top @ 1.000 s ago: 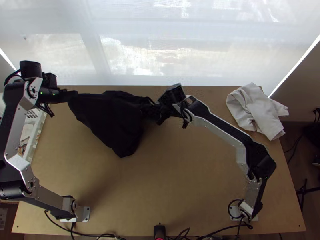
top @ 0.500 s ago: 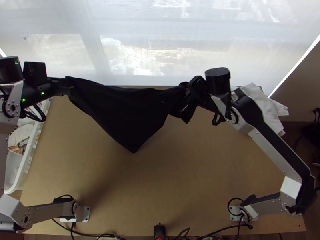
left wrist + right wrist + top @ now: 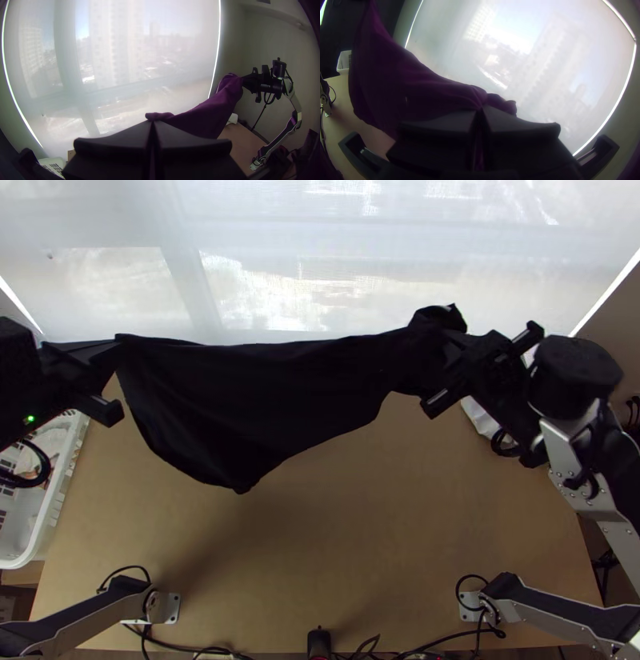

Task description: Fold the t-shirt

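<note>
My left gripper [image 3: 110, 352] is at the upper left of the top view, and my right gripper [image 3: 450, 352] at its upper right. Between them the black t-shirt [image 3: 256, 396] hangs stretched above the table, its lower part drooping to a point. In the left wrist view my left gripper [image 3: 152, 122] is shut on an edge of the shirt [image 3: 210, 116], which looks purple there. My right gripper [image 3: 481, 110] in the right wrist view is shut on gathered cloth of the shirt [image 3: 410, 86], with a small bunch sticking out past the fingertips.
A white basket [image 3: 50, 516] with things in it stands at the left edge of the wooden table [image 3: 344, 548]. A white cloth [image 3: 480, 420] lies at the far right, partly under the right arm. A large blind-covered window is behind the table.
My grippers have moved apart, the right one far to the right and the left one somewhat to the left. The shirt went from hanging slack and bunched to stretched wide between them.
</note>
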Controlling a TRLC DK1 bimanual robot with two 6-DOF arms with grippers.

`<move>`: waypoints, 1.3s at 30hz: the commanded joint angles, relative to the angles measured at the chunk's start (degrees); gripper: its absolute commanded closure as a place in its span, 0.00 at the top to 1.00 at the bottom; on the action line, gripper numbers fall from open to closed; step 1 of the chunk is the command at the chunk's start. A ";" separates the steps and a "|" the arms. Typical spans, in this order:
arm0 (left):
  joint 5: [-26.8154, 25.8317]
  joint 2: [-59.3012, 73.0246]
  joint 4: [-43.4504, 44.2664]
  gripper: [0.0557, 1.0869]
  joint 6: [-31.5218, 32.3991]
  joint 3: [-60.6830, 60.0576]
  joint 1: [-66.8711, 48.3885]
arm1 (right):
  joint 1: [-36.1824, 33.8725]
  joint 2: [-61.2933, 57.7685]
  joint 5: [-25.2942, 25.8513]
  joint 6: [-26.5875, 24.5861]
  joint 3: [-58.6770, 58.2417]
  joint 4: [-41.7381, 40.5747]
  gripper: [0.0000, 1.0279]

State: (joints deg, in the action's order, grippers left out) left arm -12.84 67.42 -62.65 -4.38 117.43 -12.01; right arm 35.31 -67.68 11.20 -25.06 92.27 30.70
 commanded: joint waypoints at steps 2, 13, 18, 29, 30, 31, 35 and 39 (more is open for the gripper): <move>0.10 -0.36 -7.92 0.03 3.24 8.96 -6.10 | 0.64 7.39 1.98 -1.66 -1.65 -2.40 0.03; 0.01 -1.06 -1.16 0.03 0.43 -19.16 -6.10 | 3.63 4.66 1.45 0.27 -9.12 0.77 0.02; 0.10 2.02 8.34 0.03 -0.80 -30.41 -5.74 | 4.50 1.50 0.75 0.80 -15.80 -1.17 0.03; 0.18 13.18 24.42 0.03 -3.44 -40.17 4.80 | -3.14 -7.64 -1.62 0.19 -25.30 -14.44 0.03; 0.18 14.14 25.56 0.03 -3.88 -40.96 5.59 | -3.85 -8.52 -1.97 0.19 -25.56 -14.97 0.03; 0.18 15.20 26.97 0.03 -4.14 -41.75 6.56 | -4.55 -9.49 -2.15 0.10 -25.74 -15.14 0.03; 0.10 20.30 30.22 0.03 -4.85 -42.63 9.20 | -6.83 -12.65 -3.12 -0.43 -26.00 -15.93 0.03; 0.18 24.87 33.65 0.03 -4.67 -42.54 9.73 | -8.50 -16.17 -3.91 -0.08 -26.44 -16.81 0.03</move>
State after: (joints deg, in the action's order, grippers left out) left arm -12.67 84.86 -34.48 -8.67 76.53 -5.10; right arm 30.17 -78.32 8.47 -25.23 67.35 15.99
